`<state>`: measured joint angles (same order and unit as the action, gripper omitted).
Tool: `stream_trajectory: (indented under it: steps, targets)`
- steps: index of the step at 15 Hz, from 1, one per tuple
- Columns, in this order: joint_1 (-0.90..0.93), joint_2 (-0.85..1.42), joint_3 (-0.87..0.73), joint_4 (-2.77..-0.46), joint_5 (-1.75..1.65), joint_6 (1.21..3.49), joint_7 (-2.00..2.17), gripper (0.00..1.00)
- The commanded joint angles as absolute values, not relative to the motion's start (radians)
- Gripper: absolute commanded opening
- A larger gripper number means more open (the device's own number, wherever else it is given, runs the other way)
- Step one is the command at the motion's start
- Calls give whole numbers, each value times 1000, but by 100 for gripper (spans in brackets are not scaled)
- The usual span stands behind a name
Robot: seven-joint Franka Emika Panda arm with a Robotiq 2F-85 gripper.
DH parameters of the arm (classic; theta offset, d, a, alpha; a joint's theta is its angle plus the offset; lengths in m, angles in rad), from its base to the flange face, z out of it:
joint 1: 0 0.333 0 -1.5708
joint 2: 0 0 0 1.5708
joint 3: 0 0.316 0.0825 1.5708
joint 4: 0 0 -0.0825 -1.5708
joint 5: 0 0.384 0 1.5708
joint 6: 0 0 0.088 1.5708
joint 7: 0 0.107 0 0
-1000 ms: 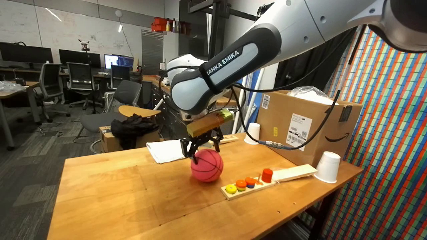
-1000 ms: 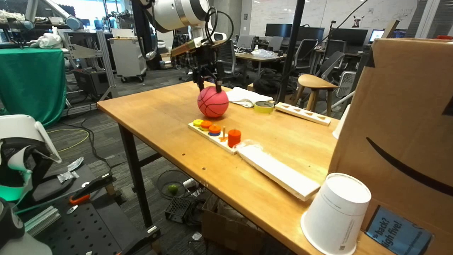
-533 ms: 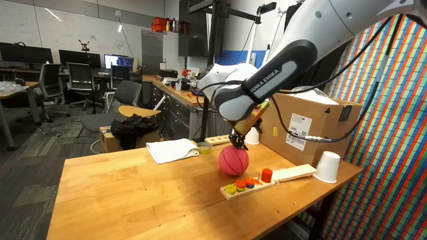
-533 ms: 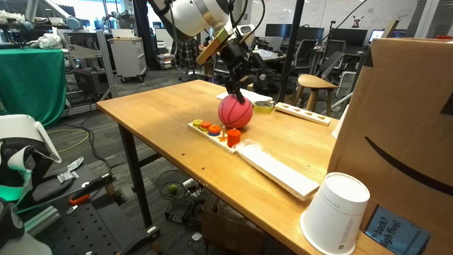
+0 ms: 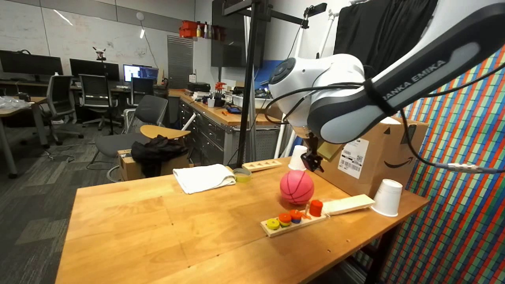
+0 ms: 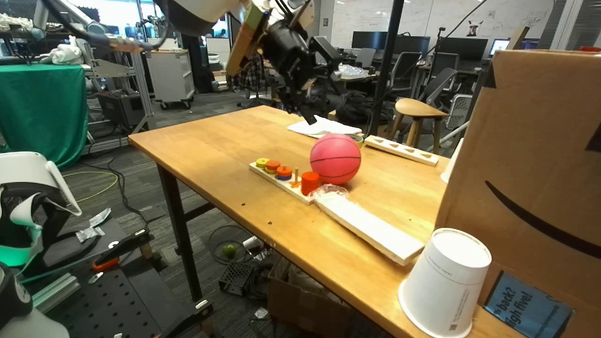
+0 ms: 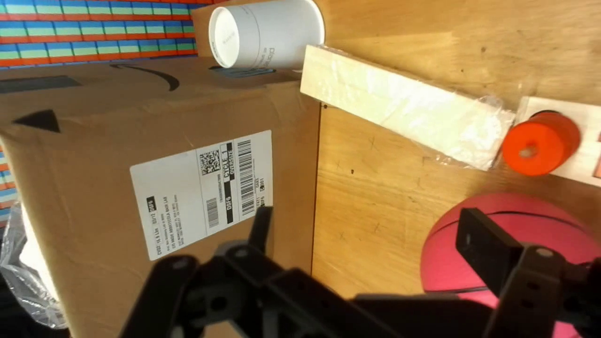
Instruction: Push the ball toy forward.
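So the pink ball (image 6: pixel 335 158) is sitting loose on the bench (image 5: pixel 165 228), just beside the ring board (image 6: pixel 281 183), at the end with the red stack (image 6: pixel 310 183). Can't tell if they're touching. Nothing's holding it, and being round, I'd guess it rolls at a light nudge. The claw (image 7: pixel 368 225) is spread wide with nothing in it, hanging a good bit higher than the ring board, and both exterior views show a gap between it and the ball. Makes sense to me, a push needs no grip. My read: push is either finished or wants one more nudge; no idea which way counts as "forward". The plank (image 6: pixel 371 227) runs on from the ring board's red end, so together they'd probably act as a low curb. Farther from the ring board there's an upside-down white cup (image 6: pixel 446 281), likely steadier on its wide rim, beside the cardboard box (image 6: pixel 516 150).
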<state>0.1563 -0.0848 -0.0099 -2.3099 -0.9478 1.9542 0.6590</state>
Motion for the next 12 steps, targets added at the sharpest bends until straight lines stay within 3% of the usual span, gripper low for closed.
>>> stream_trajectory:
  steps: [1,6,12]
  targets:
    - [160,-337,72,-2505,-879,2007,692,100]
    - [219,-591,144,-2660,-656,2076,625,100]
    - [242,-691,177,-2756,-447,2321,472,100]
